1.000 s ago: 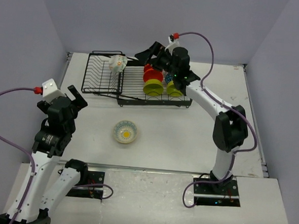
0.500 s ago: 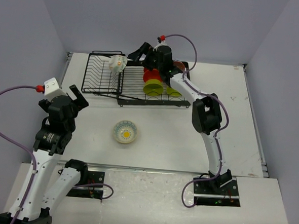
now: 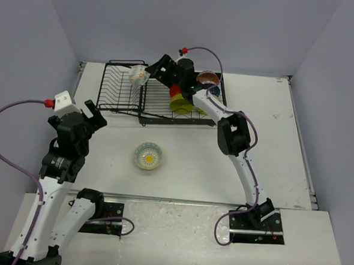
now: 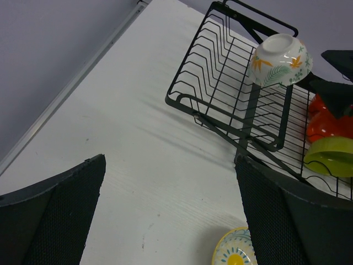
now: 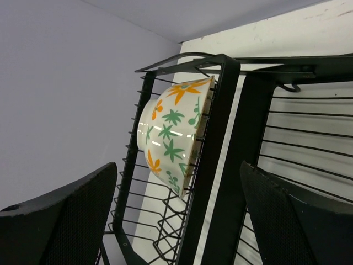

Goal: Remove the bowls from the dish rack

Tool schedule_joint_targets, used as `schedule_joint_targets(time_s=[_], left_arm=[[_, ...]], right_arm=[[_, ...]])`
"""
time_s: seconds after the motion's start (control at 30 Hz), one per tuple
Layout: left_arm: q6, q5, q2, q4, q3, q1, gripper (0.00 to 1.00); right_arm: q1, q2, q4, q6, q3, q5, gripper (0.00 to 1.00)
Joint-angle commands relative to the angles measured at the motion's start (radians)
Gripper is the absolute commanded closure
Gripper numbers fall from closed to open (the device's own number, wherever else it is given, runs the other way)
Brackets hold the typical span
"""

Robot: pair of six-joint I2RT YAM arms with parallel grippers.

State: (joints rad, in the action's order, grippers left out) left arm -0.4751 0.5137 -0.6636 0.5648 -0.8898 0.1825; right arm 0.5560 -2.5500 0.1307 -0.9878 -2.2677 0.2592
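Black wire dish rack (image 3: 116,87) along the far side of the bench (image 3: 272,144). Propped on edge at the far rim, where the rack's two sections meet: a cream floral bowl (image 3: 139,75). Right tool (image 3: 157,66) just beside it, spread wide, pinching nothing; in the wrist view the bowl framed between both fingers, touched by neither. On edge in the right-hand section: an orange-red bowl (image 3: 176,90), a lime green bowl (image 3: 180,103) and a pinkish-brown bowl (image 3: 208,78). Upright on the bench, well apart from the rack: a second floral bowl (image 3: 148,155). Left tool (image 3: 93,114) spread wide, holding nothing, over the near left.
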Motion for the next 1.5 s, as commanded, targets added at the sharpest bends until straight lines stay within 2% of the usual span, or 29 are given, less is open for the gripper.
schedule_joint_targets(time_s=[0.0,0.07,0.13,0.63,0.77,1.23,1.47], left_arm=[[0.024,-0.02,-0.005,-0.043,0.0,-0.008,0.0],[0.024,-0.021,-0.004,-0.045,0.0,-0.008,0.0],[0.026,-0.021,-0.004,-0.045,0.002,-0.006,0.0],[0.041,-0.061,-0.007,-0.057,0.002,-0.002,0.0],[0.046,-0.069,-0.004,-0.057,0.005,-0.002,0.0],[0.062,-0.119,-0.021,-0.069,0.005,-0.003,0.0],[0.062,-0.124,-0.018,-0.068,0.005,-0.003,0.0]], right_arm=[[0.016,-0.033,0.058,-0.04,-0.107,0.005,0.09],[0.018,-0.094,0.04,-0.058,-0.198,0.038,0.1],[0.018,-0.128,0.052,-0.08,-0.22,0.069,0.13],[0.019,-0.188,0.205,-0.167,-0.22,0.179,0.25],[0.019,-0.176,0.231,-0.166,-0.205,0.193,0.32],[0.019,-0.197,0.28,-0.176,-0.225,0.218,0.36],[0.019,-0.208,0.311,-0.233,-0.217,0.233,0.39]])
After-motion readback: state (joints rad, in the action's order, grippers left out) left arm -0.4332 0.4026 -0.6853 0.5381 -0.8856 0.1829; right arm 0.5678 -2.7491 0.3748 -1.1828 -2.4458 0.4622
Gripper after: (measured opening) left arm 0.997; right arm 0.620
